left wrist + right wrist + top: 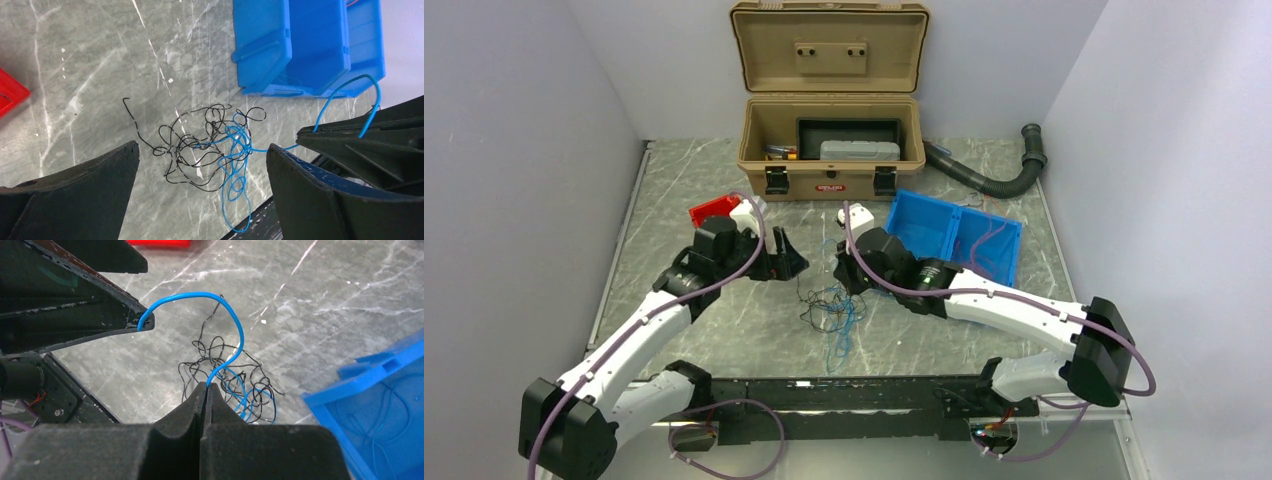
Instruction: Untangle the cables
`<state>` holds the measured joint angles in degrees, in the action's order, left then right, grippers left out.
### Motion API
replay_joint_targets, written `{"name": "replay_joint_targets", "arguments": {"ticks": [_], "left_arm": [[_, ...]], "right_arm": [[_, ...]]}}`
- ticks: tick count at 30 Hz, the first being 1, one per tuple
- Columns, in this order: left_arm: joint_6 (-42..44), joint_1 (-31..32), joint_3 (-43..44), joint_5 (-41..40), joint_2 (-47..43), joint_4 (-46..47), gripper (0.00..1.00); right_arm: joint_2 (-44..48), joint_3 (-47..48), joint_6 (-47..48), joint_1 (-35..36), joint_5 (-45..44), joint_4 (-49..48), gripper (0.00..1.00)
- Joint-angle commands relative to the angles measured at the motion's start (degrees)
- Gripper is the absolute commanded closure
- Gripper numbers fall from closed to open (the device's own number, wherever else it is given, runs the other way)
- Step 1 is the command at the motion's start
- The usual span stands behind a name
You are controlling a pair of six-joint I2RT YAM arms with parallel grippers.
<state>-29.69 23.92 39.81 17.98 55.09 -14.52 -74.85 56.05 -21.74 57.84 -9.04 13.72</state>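
Observation:
The cables (829,305) lie as a small tangle of thin black wires (176,131) and a blue wire (233,186) on the marble table between my two grippers. My right gripper (206,385) is shut on the blue wire (235,325), which arcs up from the pinch and ends beside a finger of the left gripper (100,315); I cannot tell if they touch. In the top view the right gripper (844,272) is at the upper right of the tangle. My left gripper (202,147) is wide open and empty above the tangle, and sits at its upper left in the top view (786,262).
A blue bin (954,235) with thin wires inside stands right of the grippers. A small red bin (712,210) is at the left. An open tan toolbox (829,150) and a black corrugated hose (984,180) are at the back. A black rail (854,395) runs along the front edge.

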Motion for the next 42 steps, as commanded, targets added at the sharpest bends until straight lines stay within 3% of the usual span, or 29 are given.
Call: {"name": "replay_joint_targets", "arguments": {"ticks": [1, 26, 29, 32, 34, 36, 39, 42], "left_arm": [[-0.97, 1.97, -0.86, -1.47, 1.77, 5.43, 0.01], [2.08, 3.93, -11.20, -0.63, 3.70, 18.91, 0.00], [3.53, 4.14, -11.63, -1.10, 3.49, 19.96, 0.00], [4.58, 4.45, -12.74, -1.44, 4.30, 22.50, 0.01], [5.45, 4.55, -12.96, -1.41, 5.09, 23.29, 0.00], [6.21, 4.55, -12.72, -1.52, 5.66, 23.31, 0.01], [6.74, 4.62, -12.56, -1.35, 5.49, 23.14, 0.01], [6.99, 4.57, -12.12, -0.49, 5.65, 22.71, 0.01]], "right_arm": [[3.06, -0.82, -1.50, -0.03, -2.80, 1.16, 1.00], [5.10, -7.71, -6.76, -0.06, -0.23, 2.24, 1.00], [5.14, -9.75, -7.09, -0.02, 5.12, -0.19, 1.00], [4.41, -10.30, -4.41, 0.60, 18.27, -5.16, 1.00], [3.28, -9.02, -2.58, 2.60, 24.41, -6.88, 0.95], [2.24, -6.73, -0.19, 5.62, 25.33, -5.95, 0.82], [0.71, -3.64, 1.35, 8.38, 19.73, -2.17, 0.50], [1.25, -3.72, -0.68, 8.36, 11.70, -0.38, 0.36]]}}
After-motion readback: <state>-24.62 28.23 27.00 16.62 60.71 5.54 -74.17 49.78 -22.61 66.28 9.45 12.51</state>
